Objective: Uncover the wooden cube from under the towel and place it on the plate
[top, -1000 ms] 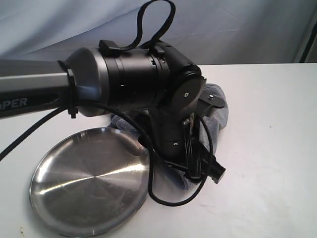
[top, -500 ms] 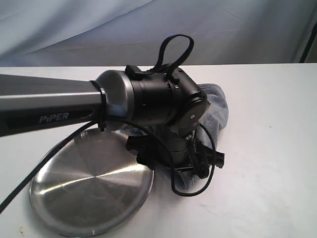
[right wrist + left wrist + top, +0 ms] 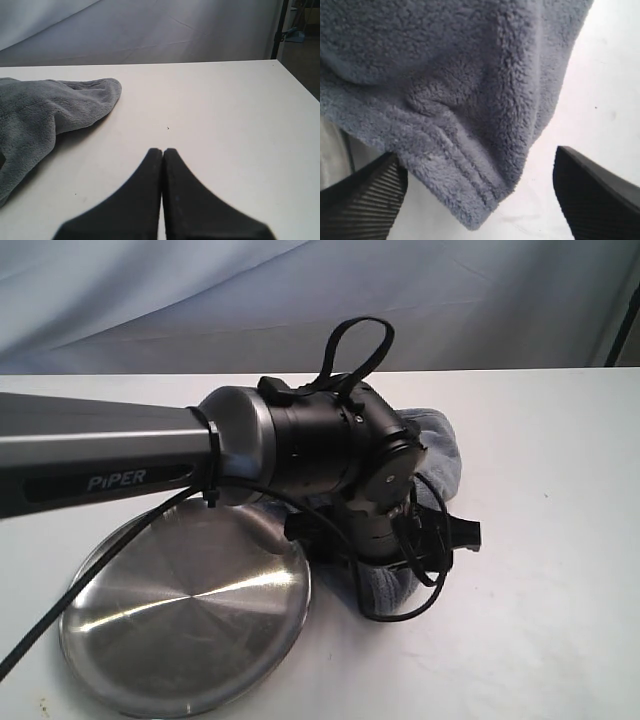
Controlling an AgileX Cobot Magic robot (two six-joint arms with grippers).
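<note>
The grey-blue towel (image 3: 441, 448) lies bunched on the white table just right of the steel plate (image 3: 180, 612). The wooden cube is hidden; a bulge shows in the towel (image 3: 445, 65) in the left wrist view. My left gripper (image 3: 477, 153) is open, pointing down over the towel's near hemmed corner (image 3: 470, 200), with one finger on each side of it. In the exterior view its black wrist (image 3: 370, 490) covers most of the towel. My right gripper (image 3: 162, 150) is shut on nothing, high over bare table, well apart from the towel's edge (image 3: 50, 110).
The long grey left arm (image 3: 100, 460) reaches in from the left above the plate's far rim. A black cable loop (image 3: 400, 605) hangs from the wrist beside the towel. The table's far edge meets a blue-grey backdrop (image 3: 320, 300).
The left arm has stretched further right and sunk onto the towel. Its wrist has turned, so the open fingers now stick out on both sides of it. The plate has stayed put.
</note>
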